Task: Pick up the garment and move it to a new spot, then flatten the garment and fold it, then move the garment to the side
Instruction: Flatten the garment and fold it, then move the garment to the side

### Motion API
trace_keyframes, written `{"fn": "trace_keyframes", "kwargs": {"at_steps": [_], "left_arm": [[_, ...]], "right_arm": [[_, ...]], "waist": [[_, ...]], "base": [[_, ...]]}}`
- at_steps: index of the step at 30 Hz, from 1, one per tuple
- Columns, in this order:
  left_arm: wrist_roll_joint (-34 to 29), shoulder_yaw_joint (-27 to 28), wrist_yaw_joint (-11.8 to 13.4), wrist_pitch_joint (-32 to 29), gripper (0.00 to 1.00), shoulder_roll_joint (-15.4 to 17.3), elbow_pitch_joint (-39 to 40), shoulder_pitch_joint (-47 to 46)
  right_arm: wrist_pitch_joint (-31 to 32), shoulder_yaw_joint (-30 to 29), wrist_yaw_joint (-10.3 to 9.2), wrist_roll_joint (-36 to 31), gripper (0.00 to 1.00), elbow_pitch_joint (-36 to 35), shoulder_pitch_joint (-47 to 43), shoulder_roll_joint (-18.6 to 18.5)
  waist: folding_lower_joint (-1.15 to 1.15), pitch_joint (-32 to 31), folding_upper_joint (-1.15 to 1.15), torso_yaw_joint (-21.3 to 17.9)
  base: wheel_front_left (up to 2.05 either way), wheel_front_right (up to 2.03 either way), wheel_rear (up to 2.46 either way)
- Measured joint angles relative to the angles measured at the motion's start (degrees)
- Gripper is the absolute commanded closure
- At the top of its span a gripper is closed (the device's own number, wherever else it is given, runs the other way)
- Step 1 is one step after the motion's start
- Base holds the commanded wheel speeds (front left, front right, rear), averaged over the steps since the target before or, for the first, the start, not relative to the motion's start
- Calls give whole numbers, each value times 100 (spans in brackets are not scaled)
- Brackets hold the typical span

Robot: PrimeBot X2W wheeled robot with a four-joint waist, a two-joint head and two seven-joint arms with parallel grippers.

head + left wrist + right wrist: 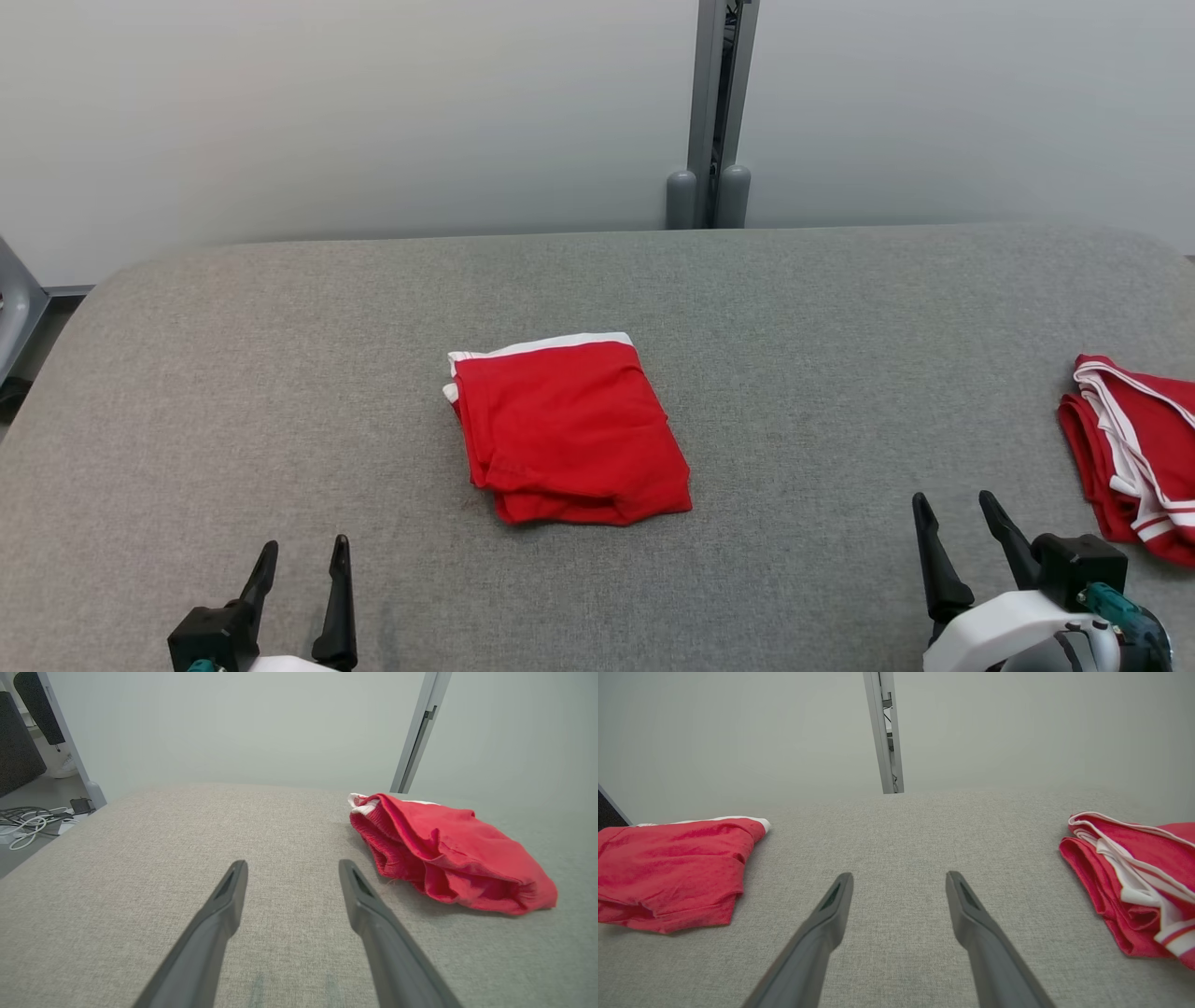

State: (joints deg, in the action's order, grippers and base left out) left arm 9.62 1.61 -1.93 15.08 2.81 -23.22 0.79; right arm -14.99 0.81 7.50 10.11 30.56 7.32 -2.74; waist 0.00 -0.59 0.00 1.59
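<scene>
Left gripper (301,560) and right gripper (962,513) at the near edge, both wide open, holding nothing. Red garment (568,429) mid-table, already folded; likely only the move aside is left. Second red garment (1134,448) at right edge. Grey fabric table (280,373), pale wall (373,103), metal post (714,112) behind.

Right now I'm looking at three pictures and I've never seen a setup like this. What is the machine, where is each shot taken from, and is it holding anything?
It is a two-armed robot. One picture looks down from its head; the other two look along each wrist's dark fingers. The left pincer and right pincer are both open and empty. On the grey padded surface lies a folded red garment with a white band, in the middle. A second red garment with white stripes sits loosely folded at the robot's right edge.
</scene>
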Motion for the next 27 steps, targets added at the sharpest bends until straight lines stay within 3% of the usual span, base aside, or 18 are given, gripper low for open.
{"fn": "trace_keyframes", "kwargs": {"at_steps": [12, 20, 27], "left_arm": [[92, -353, 32, 0, 0, 0, 87, -186], [323, -1046, 1, -1, 0, -3, 16, -677], [504, -1362, 69, 0, 0, 7, -45, -727]], "right_arm": [[0, 296, -1, 71, 0, 13, 270, -4], [-1, 1236, -1, 488, 0, 630, 1438, -1], [-1, 1267, 0, 756, 0, 1805, 2176, 14]], "waist": [[0, 294, 0, 210], [0, 825, 0, 883], [0, 1050, 0, 1647]], "base": [[0, 0, 0], [0, 0, 0], [0, 0, 0]]}}
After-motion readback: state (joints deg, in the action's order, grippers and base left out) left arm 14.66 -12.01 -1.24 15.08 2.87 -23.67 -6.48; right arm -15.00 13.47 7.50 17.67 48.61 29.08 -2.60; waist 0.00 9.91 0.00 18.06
